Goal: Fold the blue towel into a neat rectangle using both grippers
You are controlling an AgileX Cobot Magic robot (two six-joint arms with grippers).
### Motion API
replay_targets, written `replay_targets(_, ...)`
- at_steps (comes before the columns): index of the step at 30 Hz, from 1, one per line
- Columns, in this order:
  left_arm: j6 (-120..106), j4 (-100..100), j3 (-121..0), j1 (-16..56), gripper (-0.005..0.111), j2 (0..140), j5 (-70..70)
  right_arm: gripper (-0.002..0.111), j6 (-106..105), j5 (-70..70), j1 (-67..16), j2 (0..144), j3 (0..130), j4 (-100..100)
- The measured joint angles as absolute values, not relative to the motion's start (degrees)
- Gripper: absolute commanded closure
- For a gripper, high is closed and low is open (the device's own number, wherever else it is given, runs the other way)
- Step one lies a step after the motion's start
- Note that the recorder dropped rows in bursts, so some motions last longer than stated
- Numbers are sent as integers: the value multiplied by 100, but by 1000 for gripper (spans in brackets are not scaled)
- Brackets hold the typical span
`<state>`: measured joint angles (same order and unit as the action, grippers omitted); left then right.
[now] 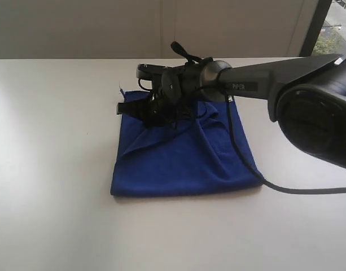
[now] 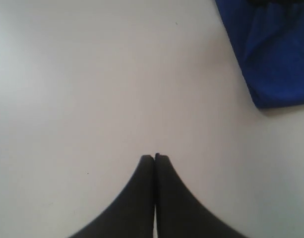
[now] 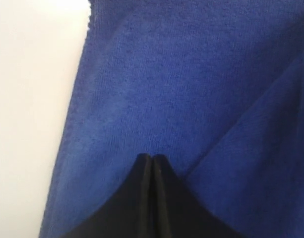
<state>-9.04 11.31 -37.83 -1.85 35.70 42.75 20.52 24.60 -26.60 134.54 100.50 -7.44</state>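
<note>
**Blue towel folded on bench, 2 claws shut**

The deep-blue, fuzzy terry towel [image 1: 184, 161] lies mid-bench as a rumpled near-square with diagonal creases. The smooth white bench [image 1: 48, 180] carries it. The right claw [image 3: 152, 157], black fingers pressed together and empty, hangs over the cloth. Its black cable [image 1: 240, 155] crosses the towel's right side. The left claw [image 2: 155, 157], likewise closed, is over bare bench near a towel corner.

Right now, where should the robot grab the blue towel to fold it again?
Probably the near left corner of the blue towel, coming from the left: it lies flat and free there, while the right gripper hangs shut over the far side.
</note>
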Motion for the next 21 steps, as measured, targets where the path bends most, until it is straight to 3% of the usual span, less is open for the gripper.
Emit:
replay_targets(11,-904,1131,-3783,-185,107,3570,4275,108,1309,3889,-1989,12128,9370,-516)
replay_targets(21,-904,1131,-3783,-185,107,3570,4275,108,552,3870,-1274,11607,7752,-418)
